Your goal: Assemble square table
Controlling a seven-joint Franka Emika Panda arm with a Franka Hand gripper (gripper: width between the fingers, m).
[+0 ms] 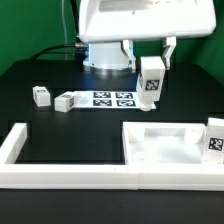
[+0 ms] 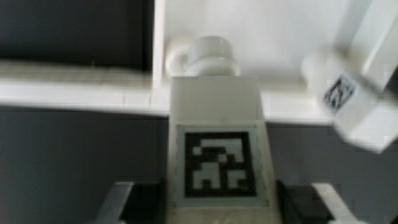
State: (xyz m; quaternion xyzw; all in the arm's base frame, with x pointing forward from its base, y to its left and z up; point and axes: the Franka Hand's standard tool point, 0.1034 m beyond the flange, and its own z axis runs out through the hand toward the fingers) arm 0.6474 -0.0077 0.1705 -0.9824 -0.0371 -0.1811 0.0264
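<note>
White plastic leg block with black-white tag [image 1: 150, 82] hangs off the black desk [image 1: 60, 130], near the far rim of the white plastic square top with raised rim [image 1: 165, 150]. Jaws pinch the block's flat sides, with its round peg end [image 2: 205, 55] pointing away from them. Second block [image 1: 215, 136] stands at the top's edge on the exterior view's right. Third block [image 1: 40, 96] and fourth block [image 1: 65, 101] lie well beyond the top, toward that view's left. Judged light, stiff and smooth, so slip-prone. Flat sides give the surest hold.
</note>
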